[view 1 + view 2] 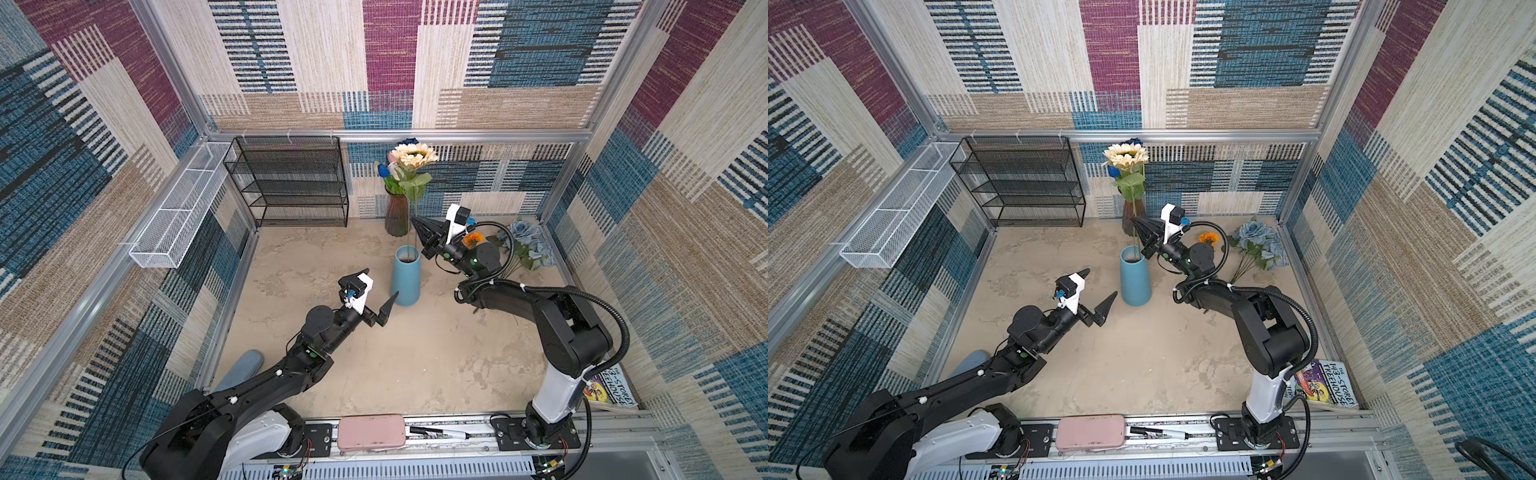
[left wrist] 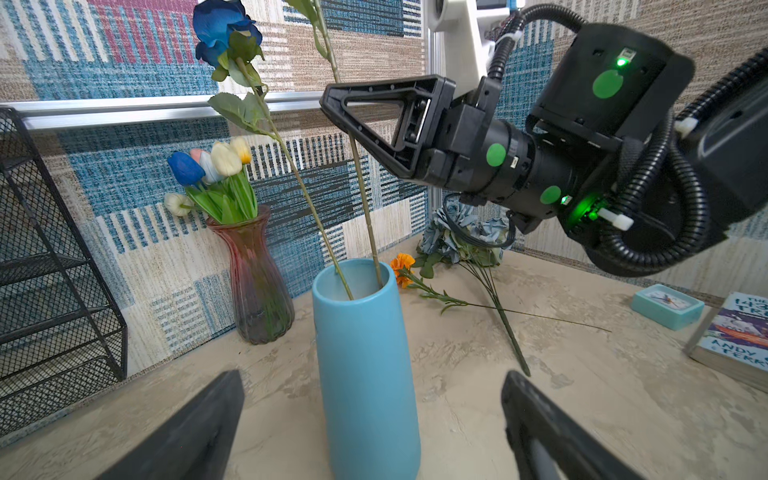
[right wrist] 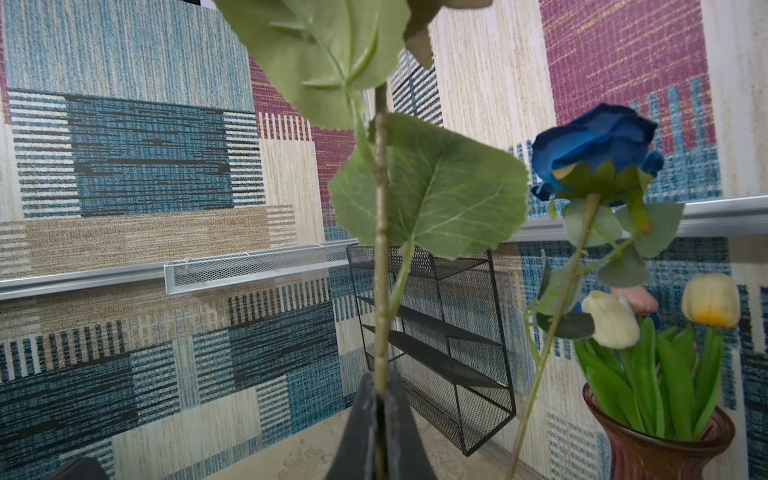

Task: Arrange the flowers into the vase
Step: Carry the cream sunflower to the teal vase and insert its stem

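Observation:
A tall blue vase (image 1: 406, 276) (image 1: 1135, 278) (image 2: 365, 365) stands mid-table. Two stems sit in it: a deep-blue rose (image 2: 224, 29) (image 3: 598, 145) and a cream sunflower (image 1: 417, 154) (image 1: 1126, 156). My right gripper (image 1: 415, 220) (image 1: 1136, 222) (image 3: 380, 384) is shut on the sunflower's stem (image 3: 380, 249) above the vase mouth. My left gripper (image 1: 376, 286) (image 1: 1101, 282) (image 2: 370, 376) is open just left of the vase, a finger on either side and not touching it. An orange flower (image 1: 1208, 237) (image 2: 402, 264) and a dusty-blue rose bunch (image 1: 528, 241) (image 2: 457, 232) lie at the back right.
Tulips (image 2: 216, 166) fill a red-brown glass vase (image 1: 397, 212) by the back wall. A black mesh shelf (image 1: 291, 183) and white wire basket (image 1: 178, 208) stand back left. A book (image 1: 1325, 386) and teal clock (image 2: 667, 305) lie right. A pink case (image 1: 371, 432) and marker (image 1: 440, 433) rest on the front rail.

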`<state>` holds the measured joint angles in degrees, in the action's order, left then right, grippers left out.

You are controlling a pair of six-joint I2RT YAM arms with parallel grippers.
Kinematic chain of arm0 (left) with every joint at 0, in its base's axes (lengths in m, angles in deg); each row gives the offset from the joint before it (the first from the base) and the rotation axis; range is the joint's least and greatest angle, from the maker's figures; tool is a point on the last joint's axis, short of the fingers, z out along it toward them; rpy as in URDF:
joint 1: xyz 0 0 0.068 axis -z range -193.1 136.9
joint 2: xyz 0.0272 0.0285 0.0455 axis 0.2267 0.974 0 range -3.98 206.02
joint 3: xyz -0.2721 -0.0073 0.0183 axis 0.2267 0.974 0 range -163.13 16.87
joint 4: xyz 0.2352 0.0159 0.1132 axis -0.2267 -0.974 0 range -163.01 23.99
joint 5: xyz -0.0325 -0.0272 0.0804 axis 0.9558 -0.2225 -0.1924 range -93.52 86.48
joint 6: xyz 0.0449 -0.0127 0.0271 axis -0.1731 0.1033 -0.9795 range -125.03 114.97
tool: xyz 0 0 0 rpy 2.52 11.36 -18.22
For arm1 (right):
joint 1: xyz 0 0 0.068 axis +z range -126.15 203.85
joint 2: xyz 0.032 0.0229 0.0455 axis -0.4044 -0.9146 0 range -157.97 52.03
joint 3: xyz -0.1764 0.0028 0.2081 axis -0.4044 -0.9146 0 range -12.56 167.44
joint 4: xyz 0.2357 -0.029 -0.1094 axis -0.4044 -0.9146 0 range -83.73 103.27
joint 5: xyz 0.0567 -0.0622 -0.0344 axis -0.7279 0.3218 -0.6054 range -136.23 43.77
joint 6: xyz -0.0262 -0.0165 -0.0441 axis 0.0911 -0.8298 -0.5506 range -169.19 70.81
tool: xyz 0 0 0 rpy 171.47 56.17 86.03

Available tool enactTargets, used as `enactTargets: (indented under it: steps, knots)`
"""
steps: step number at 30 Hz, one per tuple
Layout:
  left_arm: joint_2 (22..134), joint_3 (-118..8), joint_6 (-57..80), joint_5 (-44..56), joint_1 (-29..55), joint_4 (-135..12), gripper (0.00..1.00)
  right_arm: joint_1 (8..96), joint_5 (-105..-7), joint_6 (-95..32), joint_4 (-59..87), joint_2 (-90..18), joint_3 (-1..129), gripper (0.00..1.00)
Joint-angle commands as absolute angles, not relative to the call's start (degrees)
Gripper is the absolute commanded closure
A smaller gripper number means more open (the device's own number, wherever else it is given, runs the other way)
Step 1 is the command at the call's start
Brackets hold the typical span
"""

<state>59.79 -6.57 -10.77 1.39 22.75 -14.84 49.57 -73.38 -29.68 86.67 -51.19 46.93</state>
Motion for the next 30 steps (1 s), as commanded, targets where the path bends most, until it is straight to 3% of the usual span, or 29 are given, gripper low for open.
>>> enactTargets:
  steps: [1,4,7,12,20,30]
  knots:
    - [59.83,-6.68,-10.02,1.49,22.75,-11.25,0.01,49.6,-70.98,-31.02,88.91,-51.46,45.29,0.89]
    - [59.74,-6.64,-9.94,1.41,22.72,-11.51,0.01,49.73,-69.53,-31.3,87.19,-51.49,44.84,0.71]
    - [59.61,-6.35,-9.8,1.33,22.69,-11.44,0.01,49.87,-68.54,-31.67,86.15,-51.26,44.32,0.62]
    - [59.15,-6.5,-9.42,1.66,22.71,-11.48,0.01,50.04,-67.89,-32.03,84.39,-50.72,43.67,0.6]
    - [59.03,-7.12,-9.95,1.84,22.67,-12.14,0.01,50.06,-61.64,-32.4,78.42,-50.18,44.32,0.4]
    - [59.04,-7.8,-10.3,2.02,22.69,-12.57,0.01,50.06,-60.86,-34.82,68.02,-46.66,45.24,0.13]
